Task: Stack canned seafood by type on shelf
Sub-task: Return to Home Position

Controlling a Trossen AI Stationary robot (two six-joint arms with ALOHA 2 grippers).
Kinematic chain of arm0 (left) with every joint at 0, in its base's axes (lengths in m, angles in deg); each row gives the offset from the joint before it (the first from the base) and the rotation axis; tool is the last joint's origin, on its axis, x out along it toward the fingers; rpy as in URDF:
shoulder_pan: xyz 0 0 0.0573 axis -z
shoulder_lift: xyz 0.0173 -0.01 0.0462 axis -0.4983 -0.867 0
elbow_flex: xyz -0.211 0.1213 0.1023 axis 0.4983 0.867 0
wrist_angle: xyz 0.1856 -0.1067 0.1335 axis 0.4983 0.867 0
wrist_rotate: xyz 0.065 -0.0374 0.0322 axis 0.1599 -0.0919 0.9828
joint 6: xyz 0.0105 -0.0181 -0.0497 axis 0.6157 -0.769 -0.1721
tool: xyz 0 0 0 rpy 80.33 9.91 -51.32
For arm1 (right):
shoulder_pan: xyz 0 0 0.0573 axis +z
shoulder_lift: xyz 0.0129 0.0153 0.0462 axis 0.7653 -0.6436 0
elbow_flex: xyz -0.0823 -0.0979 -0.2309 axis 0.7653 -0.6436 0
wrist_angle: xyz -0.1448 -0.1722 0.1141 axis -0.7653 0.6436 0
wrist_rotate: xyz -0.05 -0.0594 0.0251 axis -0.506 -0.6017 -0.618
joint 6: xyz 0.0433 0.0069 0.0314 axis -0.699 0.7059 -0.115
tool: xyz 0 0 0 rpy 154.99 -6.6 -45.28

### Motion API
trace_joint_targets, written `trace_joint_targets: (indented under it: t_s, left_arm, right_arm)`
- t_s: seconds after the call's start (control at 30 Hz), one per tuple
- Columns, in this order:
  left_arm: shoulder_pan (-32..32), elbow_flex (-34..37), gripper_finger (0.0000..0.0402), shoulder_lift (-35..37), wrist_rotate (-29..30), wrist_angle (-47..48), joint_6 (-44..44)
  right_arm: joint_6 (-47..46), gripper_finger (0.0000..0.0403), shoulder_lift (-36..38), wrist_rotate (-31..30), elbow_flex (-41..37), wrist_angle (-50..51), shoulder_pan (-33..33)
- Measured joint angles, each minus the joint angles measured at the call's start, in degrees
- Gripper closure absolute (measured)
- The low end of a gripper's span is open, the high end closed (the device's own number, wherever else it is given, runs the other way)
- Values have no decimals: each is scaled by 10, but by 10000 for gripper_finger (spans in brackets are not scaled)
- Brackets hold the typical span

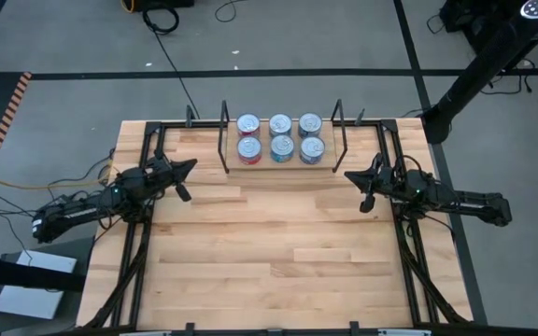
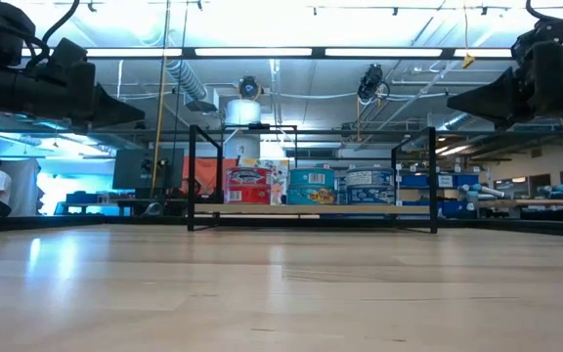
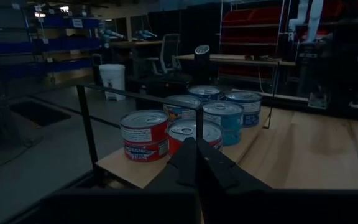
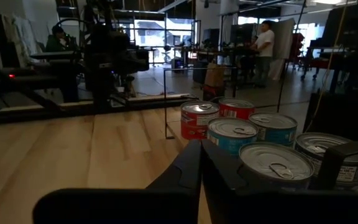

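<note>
The seafood tins [image 1: 280,136] are sitting on the shelf [image 2: 311,208] at the middle of the table's [image 1: 278,252] far edge. Red-labelled ones are occupying the shelf's left end and blue-labelled ones the rest. The left gripper [image 1: 191,166] and right gripper [image 1: 349,175] are hovering just outside either shelf end. Both are pinched together, gripping nothing and standing clear of the tins.

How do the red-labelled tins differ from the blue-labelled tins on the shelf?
The red-labelled round tins show two silver lids, the blue-labelled round tins four. Red fills the column nearest the left gripper; blue fills the middle column and the one nearest the right gripper. Both stand on the light-wood shelf board, untouched.
</note>
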Motion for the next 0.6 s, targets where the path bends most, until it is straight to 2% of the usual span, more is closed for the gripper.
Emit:
trace_joint_targets:
  t_s: [0.6]
  left_arm:
    - [0, 0, 394, 0, 0, -1, 0]
  right_arm:
    - [0, 378, 0, 0, 0, 0, 0]
